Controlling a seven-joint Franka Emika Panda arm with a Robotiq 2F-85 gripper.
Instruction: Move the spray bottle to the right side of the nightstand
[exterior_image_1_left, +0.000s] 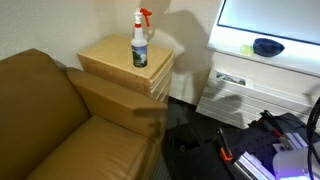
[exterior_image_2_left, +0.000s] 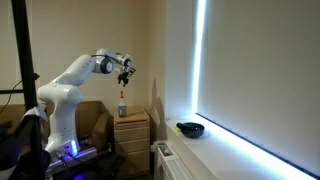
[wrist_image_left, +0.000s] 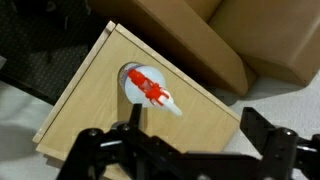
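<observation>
The spray bottle (exterior_image_1_left: 140, 45) stands upright on the near side of the nightstand (exterior_image_1_left: 112, 58), red-and-white sprayer head on top. In an exterior view my gripper (exterior_image_2_left: 125, 72) hangs well above the bottle (exterior_image_2_left: 122, 105) and the nightstand (exterior_image_2_left: 132, 130). In the wrist view I look straight down on the sprayer head (wrist_image_left: 150, 88) and the tan top (wrist_image_left: 110, 110). My gripper (wrist_image_left: 195, 135) is open and empty, with its black fingers spread wide. The bottle lies beyond the left finger, not between the fingers.
A brown leather sofa (exterior_image_1_left: 50, 115) presses against the nightstand. A white low unit (exterior_image_1_left: 245, 92) stands on its other side. A dark blue bowl (exterior_image_1_left: 267, 46) sits on the white ledge, and shows again by the window (exterior_image_2_left: 190, 128). Tools lie on the black stand by my base.
</observation>
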